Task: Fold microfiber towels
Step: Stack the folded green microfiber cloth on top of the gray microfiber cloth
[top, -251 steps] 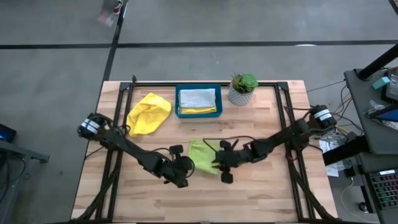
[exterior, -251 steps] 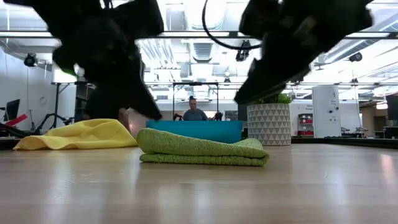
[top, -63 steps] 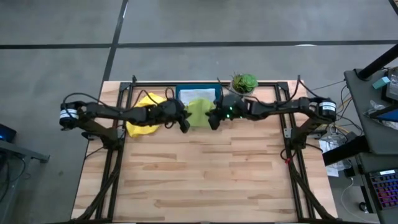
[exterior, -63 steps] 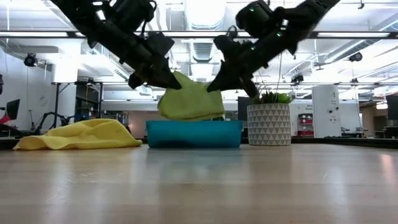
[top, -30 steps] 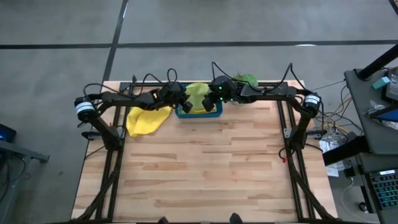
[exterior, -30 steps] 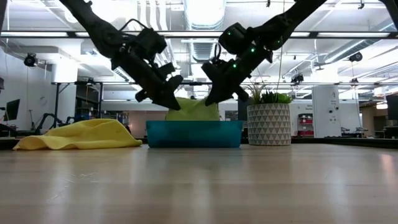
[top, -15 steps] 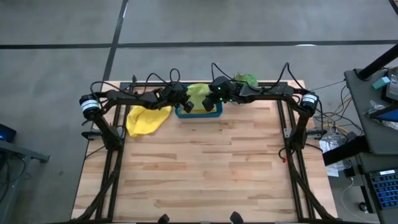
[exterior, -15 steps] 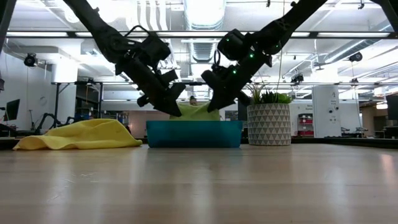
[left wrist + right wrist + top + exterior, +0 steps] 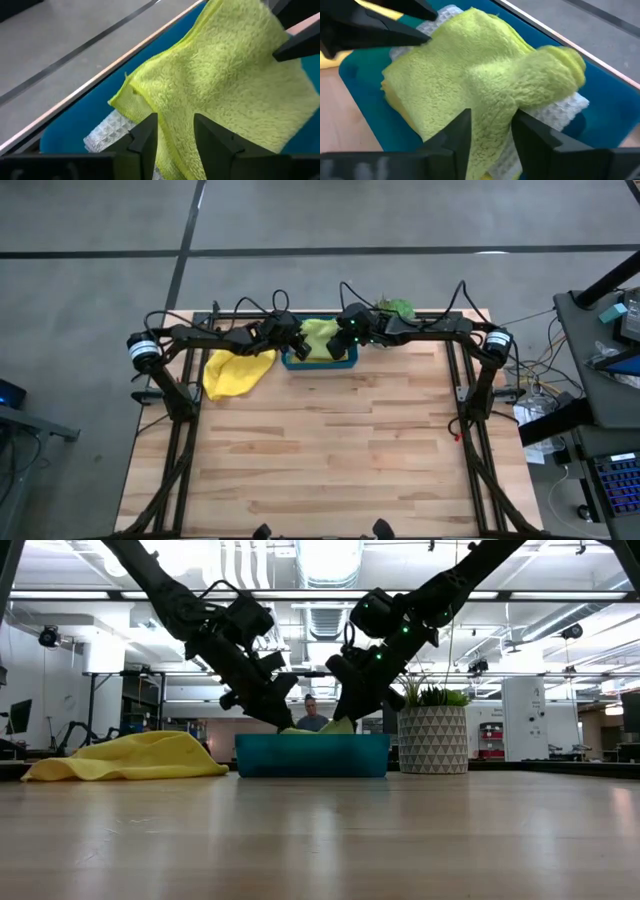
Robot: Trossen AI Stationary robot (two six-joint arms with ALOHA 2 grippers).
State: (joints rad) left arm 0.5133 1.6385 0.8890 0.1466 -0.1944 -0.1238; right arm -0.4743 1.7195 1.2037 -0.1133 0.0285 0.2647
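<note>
I was stowing the folded lime-green microfiber towel [image 9: 470, 85] in the teal rectangular tray [image 9: 345, 360] at the table's far edge. Left gripper [image 9: 172, 131] and right gripper [image 9: 490, 125] stood parted, the towel's edge between each pair of jaws. Next I judged both should lift clear.

Green towel [image 9: 318, 337] now down in tray [image 9: 312, 754] — both hands' fingers parted, w/ grip loosened.

I see a wooden butcher-block desk [image 9: 320, 450] with three things on it along the far edge: a crumpled yellow towel [image 9: 238, 368] at the left, a teal tray [image 9: 320, 361] beside it, and a potted plant [image 9: 434, 740] just right of the tray.
</note>
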